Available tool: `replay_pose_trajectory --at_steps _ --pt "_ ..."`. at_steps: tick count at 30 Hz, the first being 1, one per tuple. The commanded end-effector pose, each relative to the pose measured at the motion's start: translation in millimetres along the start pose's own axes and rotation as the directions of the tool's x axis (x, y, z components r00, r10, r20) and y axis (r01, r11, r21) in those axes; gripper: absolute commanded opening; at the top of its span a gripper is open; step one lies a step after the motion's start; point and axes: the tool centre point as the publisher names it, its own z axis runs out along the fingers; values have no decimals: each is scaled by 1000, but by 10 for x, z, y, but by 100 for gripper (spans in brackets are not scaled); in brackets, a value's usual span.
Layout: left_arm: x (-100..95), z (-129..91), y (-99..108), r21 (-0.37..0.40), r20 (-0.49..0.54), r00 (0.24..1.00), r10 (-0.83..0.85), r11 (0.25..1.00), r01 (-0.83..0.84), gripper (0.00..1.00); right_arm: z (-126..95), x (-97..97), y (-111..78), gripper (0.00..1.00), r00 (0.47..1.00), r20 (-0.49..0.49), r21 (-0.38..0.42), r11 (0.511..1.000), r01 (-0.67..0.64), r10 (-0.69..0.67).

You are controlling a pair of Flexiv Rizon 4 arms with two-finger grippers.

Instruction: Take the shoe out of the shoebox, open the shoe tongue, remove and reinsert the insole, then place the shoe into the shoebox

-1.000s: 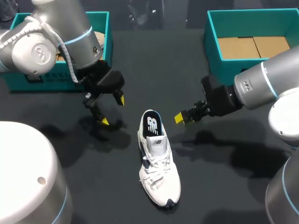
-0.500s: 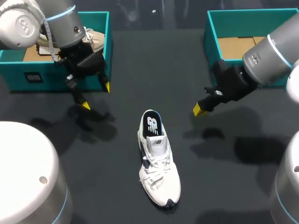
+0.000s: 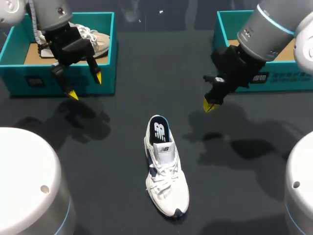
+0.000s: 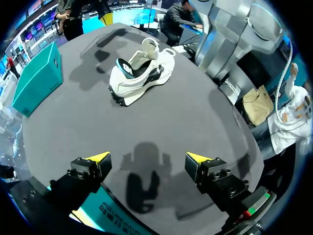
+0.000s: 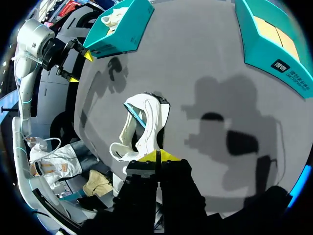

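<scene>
White shoe [image 3: 166,166] sits mid-table [image 3: 234,186], logo on its insole [image 3: 160,130], loads of room around; left gripper [image 3: 85,85] released, right gripper [image 3: 209,105] clenched.

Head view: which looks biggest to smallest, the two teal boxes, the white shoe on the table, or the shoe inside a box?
1. Left shoebox and right shoebox: largest, too alike to rank, both partly hidden.
2. White shoe on the table.
3. Boxed shoe: smallest, only partly showing.
</scene>
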Motion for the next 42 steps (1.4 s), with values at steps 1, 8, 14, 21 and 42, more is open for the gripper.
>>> replay_pose_trajectory --at_steps 1,8,14,21,42 --pt "-6 8 -3 -3 -1 1000 0 1000 0 100 15 21 30 0 1000 31 11 1000 -2 1" --pt "-6 8 -3 -3 -1 1000 0 1000 0 100 87 156 89 0 993 111 5 1000 -27 26" --pt "-6 8 -3 -3 -1 1000 0 1000 0 100 291 497 175 0 956 288 12 998 -63 57" --pt "-6 8 -3 -3 -1 1000 0 1000 0 100 399 570 191 0 922 373 -22 995 -101 102" --pt "-6 8 -3 -3 -1 1000 0 1000 0 100 927 639 361 0 865 498 -91 996 -19 63"
